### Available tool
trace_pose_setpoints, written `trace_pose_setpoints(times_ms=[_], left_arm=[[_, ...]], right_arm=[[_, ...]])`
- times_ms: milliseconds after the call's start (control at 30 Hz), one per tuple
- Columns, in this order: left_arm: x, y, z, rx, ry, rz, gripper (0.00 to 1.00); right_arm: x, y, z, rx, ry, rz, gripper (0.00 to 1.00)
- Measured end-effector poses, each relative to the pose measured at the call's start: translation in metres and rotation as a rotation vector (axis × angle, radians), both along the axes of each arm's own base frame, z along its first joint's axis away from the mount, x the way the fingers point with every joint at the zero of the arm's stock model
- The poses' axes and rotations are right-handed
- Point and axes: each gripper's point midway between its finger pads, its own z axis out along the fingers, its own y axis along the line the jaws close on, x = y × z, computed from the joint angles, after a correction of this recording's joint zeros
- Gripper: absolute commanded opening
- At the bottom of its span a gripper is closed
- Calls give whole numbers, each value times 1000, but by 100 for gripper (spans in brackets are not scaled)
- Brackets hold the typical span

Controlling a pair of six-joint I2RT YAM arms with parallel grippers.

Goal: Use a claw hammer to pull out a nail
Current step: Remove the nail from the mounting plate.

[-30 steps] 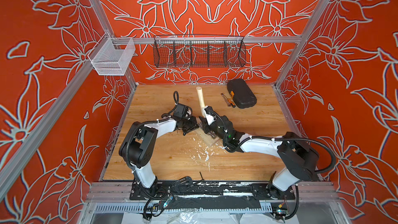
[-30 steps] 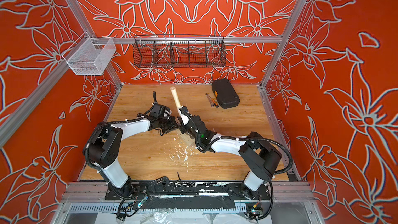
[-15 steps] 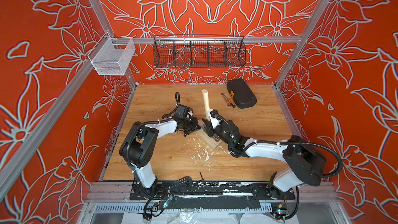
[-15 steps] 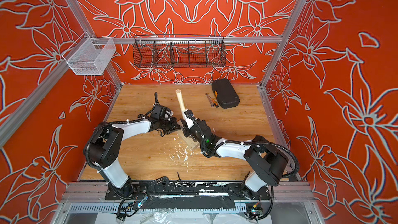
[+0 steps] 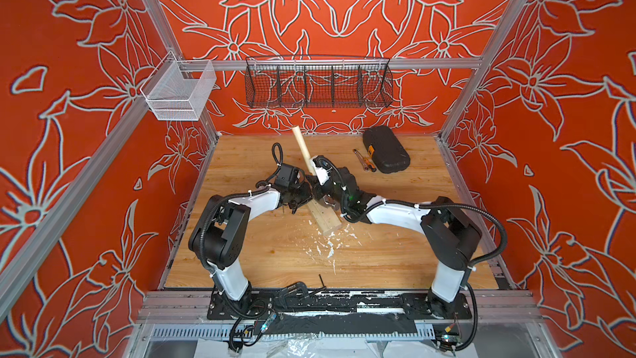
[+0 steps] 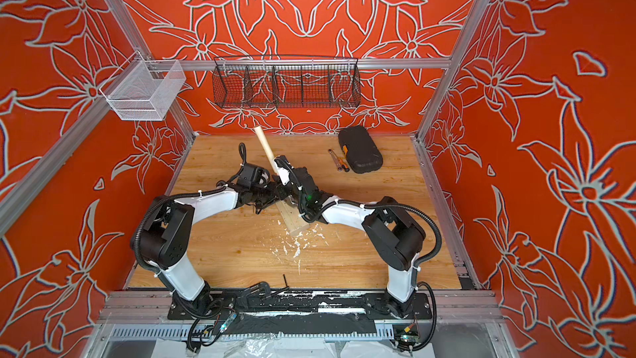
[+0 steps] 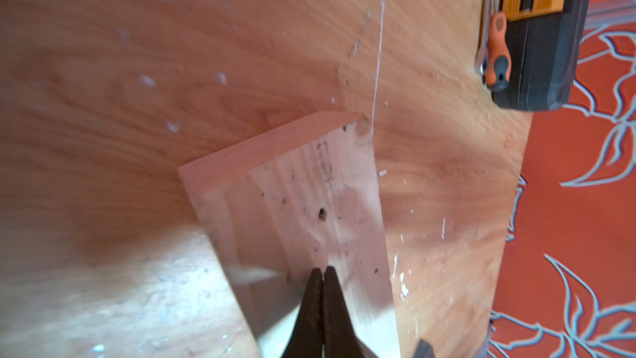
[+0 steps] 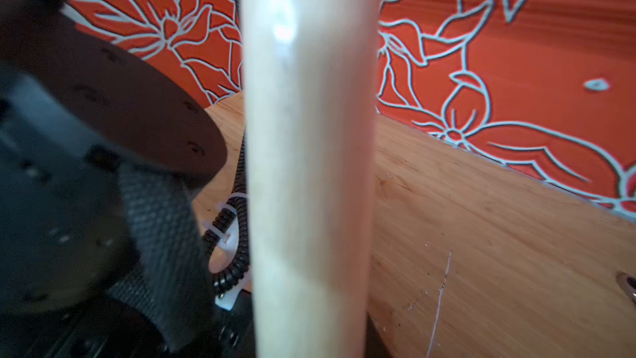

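We see the right gripper clenched around the pale wooden handle of the claw hammer. The handle rises from it at a tilt towards the back wall, above the middle of the wooden tabletop. In the right wrist view the handle fills the centre of the frame, close to the lens. The hammer's head is hidden behind the two grippers in both top views, so we cannot tell how the claw sits.

The left gripper is closed with nothing between its jaws. Its dark fingertips are pressed together and appear to rest on the top face of a pale wood block. That face carries a small dark hole. In a top view the block lies flat between the two arms, with white chips scattered just in front of it (towards the robot's base).

Near the back right corner lies a black case, with a small orange-handled screwdriver just beside it, well apart from the block.
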Motion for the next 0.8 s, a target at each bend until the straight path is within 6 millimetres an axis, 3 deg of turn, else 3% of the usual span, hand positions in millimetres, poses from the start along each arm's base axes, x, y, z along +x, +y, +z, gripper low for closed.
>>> trace_pose_setpoints(times_ms=[267,433,600,800], left_arm=[[26,37,4,49,2,92,0],[44,48,7,73,8,93,2],[50,49,6,75,32,63,2],[43,42,1,27,65,28,2]], right_arm=[[35,22,4,34,36,19,0],[48,15,4,65,58,8,0],[41,4,1,110,33,14,0],[14,-16,-2,127,9,40,0]])
